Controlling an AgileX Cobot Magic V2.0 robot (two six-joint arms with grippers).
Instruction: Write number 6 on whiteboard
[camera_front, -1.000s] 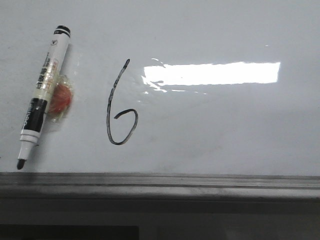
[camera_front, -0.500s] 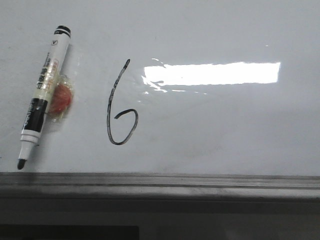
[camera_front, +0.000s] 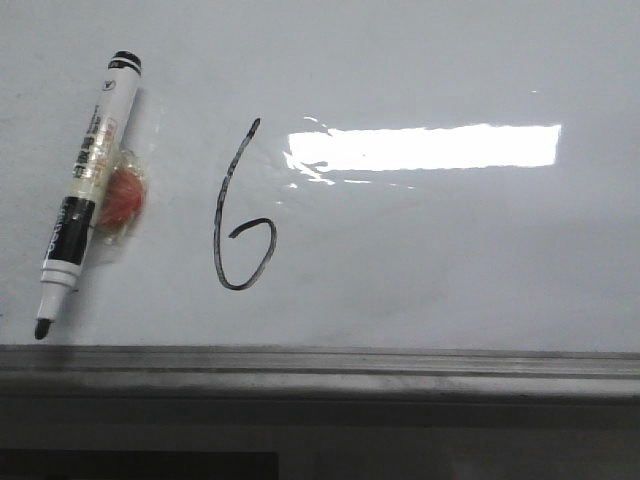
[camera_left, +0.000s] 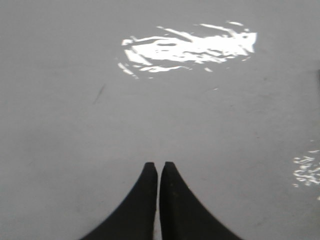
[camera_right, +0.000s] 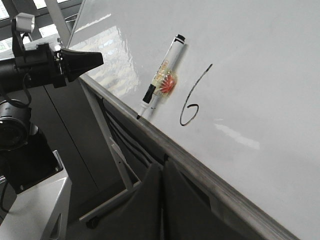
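Both the left pincer (camera_left: 158, 167) and the right pincer (camera_right: 161, 170) have their fingers pressed together, empty.

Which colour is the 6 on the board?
Black 6, clearest in the front view.

The whiteboard (camera_front: 450, 260) runs past the top and both sides of the front view. The label print on the marker (camera_front: 85, 190) is too small to read, as is the orange blob (camera_front: 122, 200) taped beside it
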